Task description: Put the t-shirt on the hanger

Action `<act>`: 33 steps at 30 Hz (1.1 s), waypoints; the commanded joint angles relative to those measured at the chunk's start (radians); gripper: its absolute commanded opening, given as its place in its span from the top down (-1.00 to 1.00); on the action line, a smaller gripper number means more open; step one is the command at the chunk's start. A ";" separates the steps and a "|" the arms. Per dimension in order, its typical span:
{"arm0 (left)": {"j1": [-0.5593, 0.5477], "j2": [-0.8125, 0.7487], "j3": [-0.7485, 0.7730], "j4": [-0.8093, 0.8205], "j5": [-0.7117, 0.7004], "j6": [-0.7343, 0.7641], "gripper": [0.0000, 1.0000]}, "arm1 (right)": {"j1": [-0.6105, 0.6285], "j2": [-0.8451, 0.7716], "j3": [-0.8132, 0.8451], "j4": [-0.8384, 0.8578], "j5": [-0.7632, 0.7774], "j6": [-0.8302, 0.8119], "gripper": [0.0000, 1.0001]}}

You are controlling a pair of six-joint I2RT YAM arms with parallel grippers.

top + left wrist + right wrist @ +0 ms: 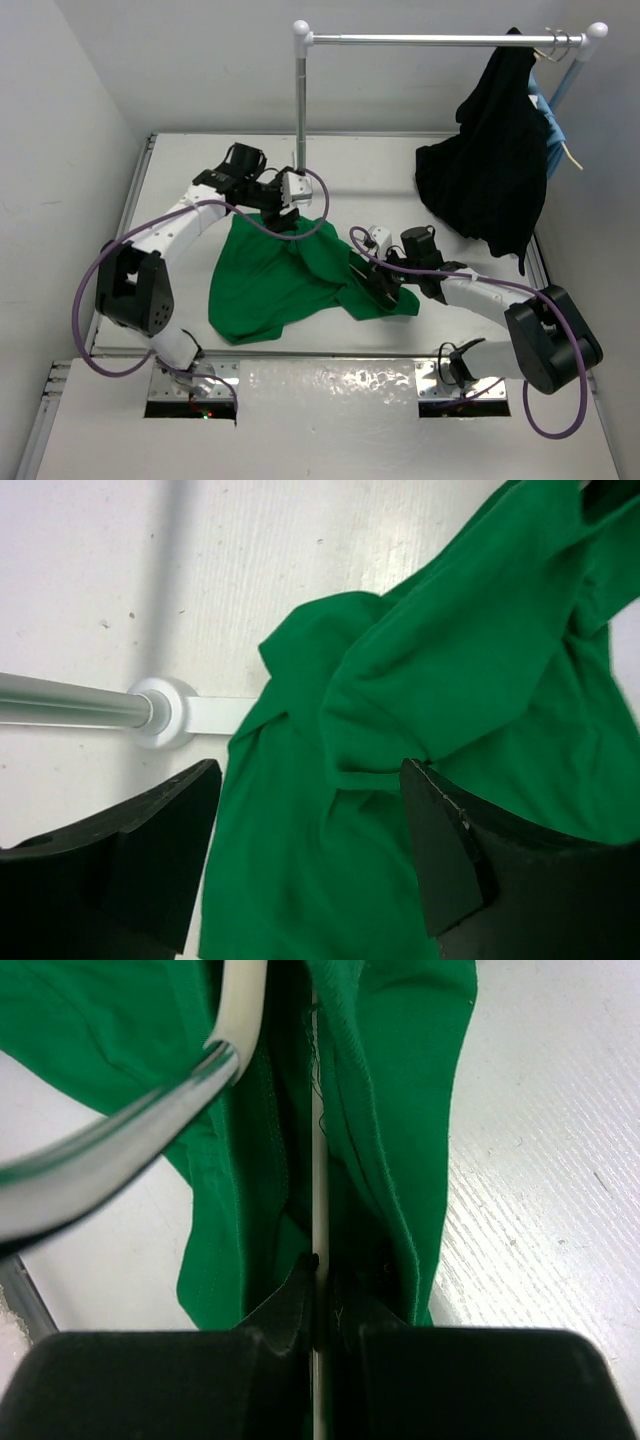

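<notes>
The bright green t-shirt (270, 275) lies crumpled on the white table. My left gripper (280, 212) hovers over the shirt's far edge, by the foot of the rack pole. In the left wrist view it (310, 830) is open, with green cloth (450, 680) between and below the jaws. My right gripper (385, 290) is at the shirt's right edge. In the right wrist view it (320, 1270) is shut on a thin cream bar of the hanger (318, 1160), which runs into the folds of the shirt (400, 1110). The hanger's silver hook (120, 1150) curves off to the left.
A metal clothes rack has an upright pole (300, 100) at the back centre and a top rail (440, 40). Its white foot (165, 712) is just behind the shirt. A black garment (490, 170) and a light-blue garment (553, 130) hang at the rail's right end.
</notes>
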 commanded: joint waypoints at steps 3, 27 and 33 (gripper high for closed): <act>0.009 -0.084 -0.078 0.078 0.027 -0.162 -0.37 | 0.002 -0.009 0.026 0.017 0.013 -0.007 1.00; 0.012 0.045 -0.279 0.395 0.041 -0.348 0.78 | 0.002 -0.048 0.034 0.011 0.020 -0.001 1.00; 0.090 0.031 -0.244 0.402 -0.027 -0.394 1.00 | -0.006 -0.071 0.012 0.009 0.023 -0.004 1.00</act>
